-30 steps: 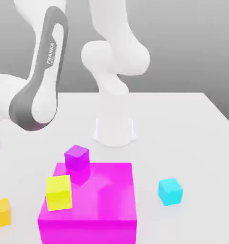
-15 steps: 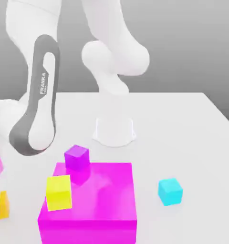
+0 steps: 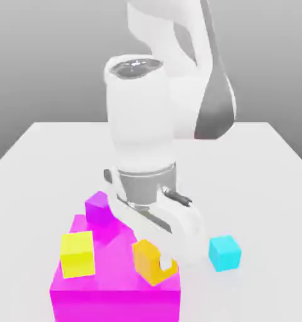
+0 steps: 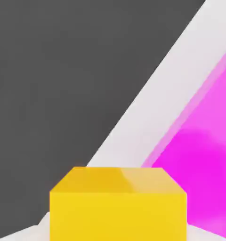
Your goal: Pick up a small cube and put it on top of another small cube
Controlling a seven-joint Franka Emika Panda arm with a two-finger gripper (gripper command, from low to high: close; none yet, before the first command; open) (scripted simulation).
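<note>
I have the white desk (image 3: 267, 157) spread out in front of me, and the biggest thing on it is the magenta block (image 3: 116, 283) at the front, with a yellow cube (image 3: 77, 253) sitting on its corner toward the exterior view's left and a purple cube (image 3: 98, 207) just behind that. The arm (image 3: 144, 126) stands over the block, wrist pointing downward, and the hand (image 3: 158, 263) hangs above the block's top near its edge toward the exterior view's right. Its fingers are clamped on the orange cube (image 3: 147, 259), which I read as lifted clear of the block rather than resting on it, though the gap beneath is hard to judge; in the hand view the orange cube (image 4: 117, 202) sits close up with the magenta surface beyond it. What matters for my next move is the cyan cube (image 3: 224, 252): it rests on the bare desk just off the block's side, toward the exterior view's right of the hand and lower than the carried cube. So I judge the carry has to go sideways that way, past the block's edge, then down squarely onto the cyan top before I let the fingers part.
</note>
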